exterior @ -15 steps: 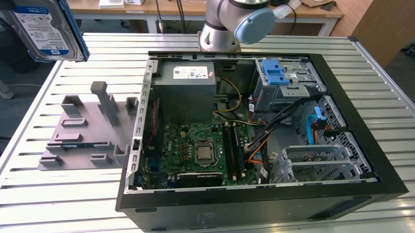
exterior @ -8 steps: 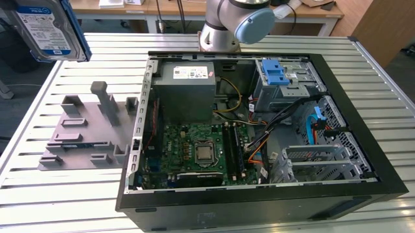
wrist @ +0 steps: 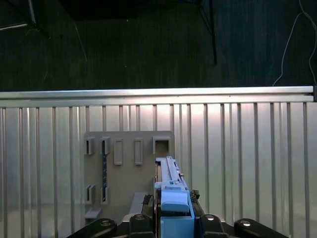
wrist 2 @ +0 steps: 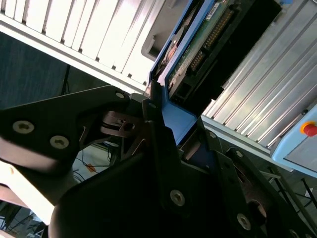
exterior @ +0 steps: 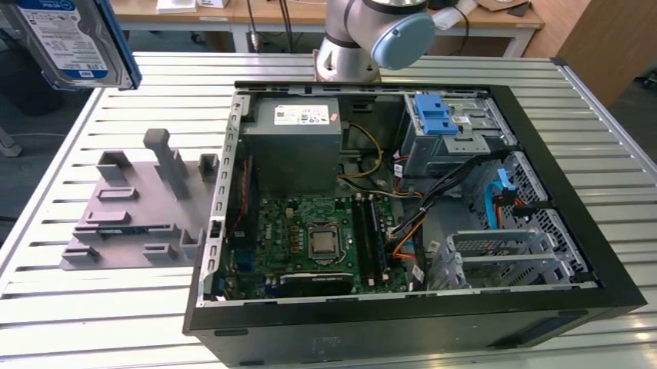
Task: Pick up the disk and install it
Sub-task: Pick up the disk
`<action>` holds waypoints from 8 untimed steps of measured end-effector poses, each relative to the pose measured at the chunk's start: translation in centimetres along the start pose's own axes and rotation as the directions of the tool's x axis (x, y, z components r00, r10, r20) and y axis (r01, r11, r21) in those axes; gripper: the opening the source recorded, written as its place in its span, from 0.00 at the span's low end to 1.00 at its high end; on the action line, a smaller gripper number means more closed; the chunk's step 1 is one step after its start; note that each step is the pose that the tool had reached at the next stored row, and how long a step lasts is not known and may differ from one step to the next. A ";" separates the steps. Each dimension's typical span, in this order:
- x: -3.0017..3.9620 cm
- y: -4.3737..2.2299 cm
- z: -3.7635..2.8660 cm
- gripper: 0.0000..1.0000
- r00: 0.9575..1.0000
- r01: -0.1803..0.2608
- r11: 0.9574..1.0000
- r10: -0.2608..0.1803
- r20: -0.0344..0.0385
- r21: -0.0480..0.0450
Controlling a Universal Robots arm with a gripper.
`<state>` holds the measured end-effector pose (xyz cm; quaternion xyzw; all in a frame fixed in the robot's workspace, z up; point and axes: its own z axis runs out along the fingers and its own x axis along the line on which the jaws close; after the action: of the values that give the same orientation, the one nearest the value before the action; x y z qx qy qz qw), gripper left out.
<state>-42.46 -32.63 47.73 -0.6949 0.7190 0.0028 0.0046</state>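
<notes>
disk (exterior: 72, 38) hanging in air at exterior view's left, over grey fixture plate (exterior: 134, 207), well apart from open computer case (exterior: 411, 311). gripper (wrist 2: 166, 116) clamping on blue carrier frame (wrist 2: 179, 121). seeming stiff, rather heavy, shock-fragile; circuit board (wrist 2: 198, 49) showing bare, so holding by frame edges looking safest.

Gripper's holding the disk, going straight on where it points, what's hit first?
Probably the grey fixture plate on the slatted table: in the first wrist view the disk in the gripper aims at it. Depth unclear.
</notes>
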 end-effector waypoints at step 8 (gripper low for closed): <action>0.00 -0.01 -0.86 0.37 1.000 0.000 1.000 0.000 -0.001 0.000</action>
<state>-42.45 -32.63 48.59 -0.6950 0.7190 0.0023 0.0041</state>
